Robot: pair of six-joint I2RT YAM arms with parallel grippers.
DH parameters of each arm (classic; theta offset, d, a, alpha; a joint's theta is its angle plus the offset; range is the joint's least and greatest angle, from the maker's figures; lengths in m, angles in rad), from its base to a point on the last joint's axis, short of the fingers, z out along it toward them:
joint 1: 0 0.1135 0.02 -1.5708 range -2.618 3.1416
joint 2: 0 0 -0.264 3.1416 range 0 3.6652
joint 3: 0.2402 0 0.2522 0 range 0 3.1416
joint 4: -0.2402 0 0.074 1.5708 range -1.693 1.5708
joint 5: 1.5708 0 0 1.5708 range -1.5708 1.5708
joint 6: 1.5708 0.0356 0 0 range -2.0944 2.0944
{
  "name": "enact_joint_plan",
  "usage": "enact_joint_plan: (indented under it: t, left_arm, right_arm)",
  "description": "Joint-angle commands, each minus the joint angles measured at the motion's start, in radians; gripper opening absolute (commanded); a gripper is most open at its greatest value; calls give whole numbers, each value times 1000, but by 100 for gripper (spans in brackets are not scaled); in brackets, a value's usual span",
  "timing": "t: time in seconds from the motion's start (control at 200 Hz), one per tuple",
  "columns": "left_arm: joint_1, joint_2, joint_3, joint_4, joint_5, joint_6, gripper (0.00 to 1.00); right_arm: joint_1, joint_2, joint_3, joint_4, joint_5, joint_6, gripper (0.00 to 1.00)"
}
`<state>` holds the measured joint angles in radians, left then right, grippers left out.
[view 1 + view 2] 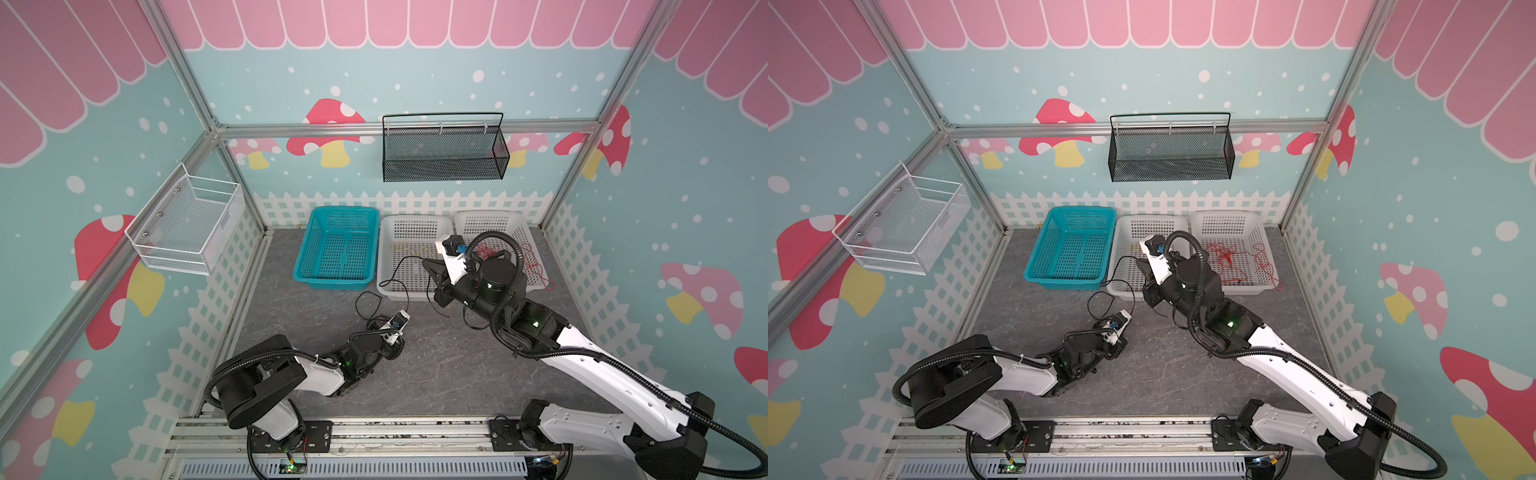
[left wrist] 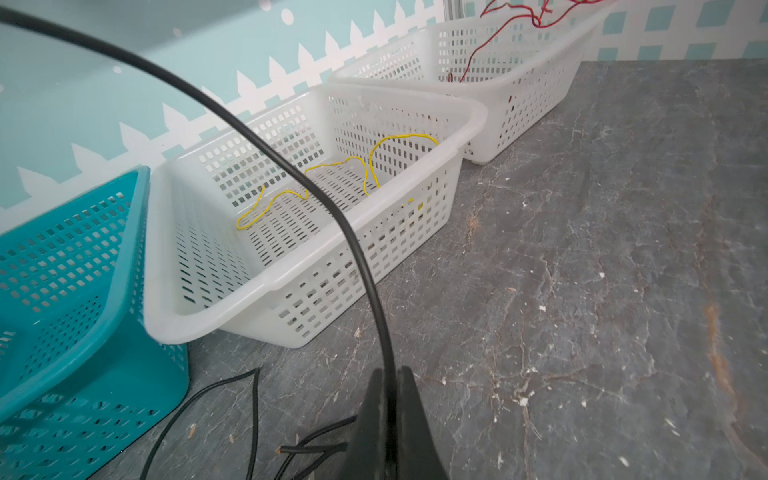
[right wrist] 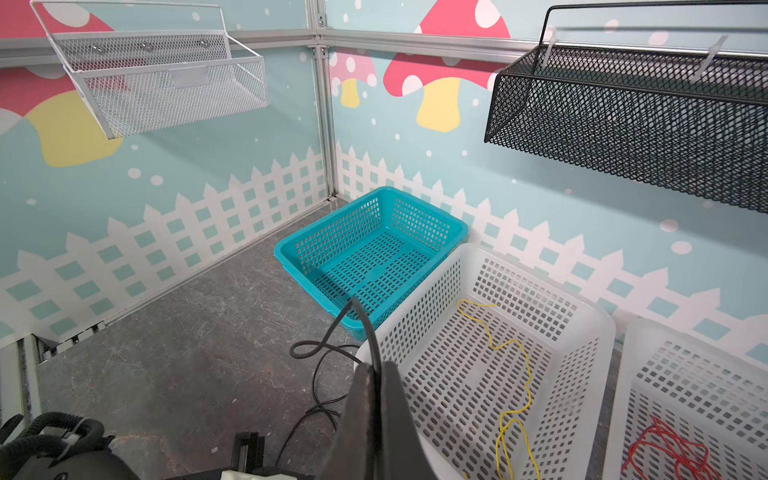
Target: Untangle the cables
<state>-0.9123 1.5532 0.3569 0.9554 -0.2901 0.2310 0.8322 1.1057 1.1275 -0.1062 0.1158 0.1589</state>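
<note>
The black cable hangs between your two grippers, near the left corner of the middle white basket, with slack loops on the table by the left one. The yellow cable lies in that basket, and the red cable in the right white basket. Your left gripper and right gripper are both clenched on the black. Spread them slowly so the loops open rather than tighten, and keep the strand off the rim.

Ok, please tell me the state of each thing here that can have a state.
left gripper: shut on black cable
right gripper: shut on black cable
black cable: held by both grippers, partly slack on table
yellow cable: loose in middle white basket
red cable: bunched in right white basket
teal basket: empty
</note>
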Motion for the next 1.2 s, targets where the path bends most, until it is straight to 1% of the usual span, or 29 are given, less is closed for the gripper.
enact_joint_plan:
  t: [0.0, 0.12, 0.29, 0.4, 0.46, 0.585, 0.735, 0.82, 0.906, 0.971, 1.096, 1.196]
  left_arm:
    - [-3, -62, 4, 42, -24, -7, 0]
    - [-2, -157, 2, 6, -13, -27, 0]
    - [1, -325, 14, -155, 41, -62, 0]
    - [10, -431, -6, -222, 85, -87, 0]
    - [21, -490, -18, -259, 120, -117, 0]
    - [62, -609, -20, -397, 220, -200, 0]
    - [84, -715, -27, -499, 236, -254, 0]
    - [108, -771, -1, -591, 290, -295, 0]
    - [150, -800, 44, -688, 387, -341, 0]
    - [164, -806, 61, -717, 428, -357, 0]
    - [174, -794, 70, -712, 427, -394, 0]
    - [176, -779, 69, -675, 386, -430, 0]
  right_arm:
    - [4, 0, 15, 5, 29, 3, 0]
    - [4, 33, 5, 7, 54, -2, 0]
    - [4, 76, -3, 10, 77, -8, 0]
    - [1, 88, -6, 14, 91, -7, 0]
    - [-2, 91, -9, 18, 90, -6, 0]
    - [-8, 104, -13, 18, 86, -7, 0]
    - [-8, 120, -17, 26, 70, -4, 0]
    - [-8, 133, -14, 29, 63, -4, 0]
    - [-11, 147, -11, 35, 45, -7, 0]
    - [-10, 159, -10, 44, 24, -11, 0]
    - [-11, 180, -8, 60, -26, -21, 0]
    - [-10, 192, -10, 75, -71, -26, 0]
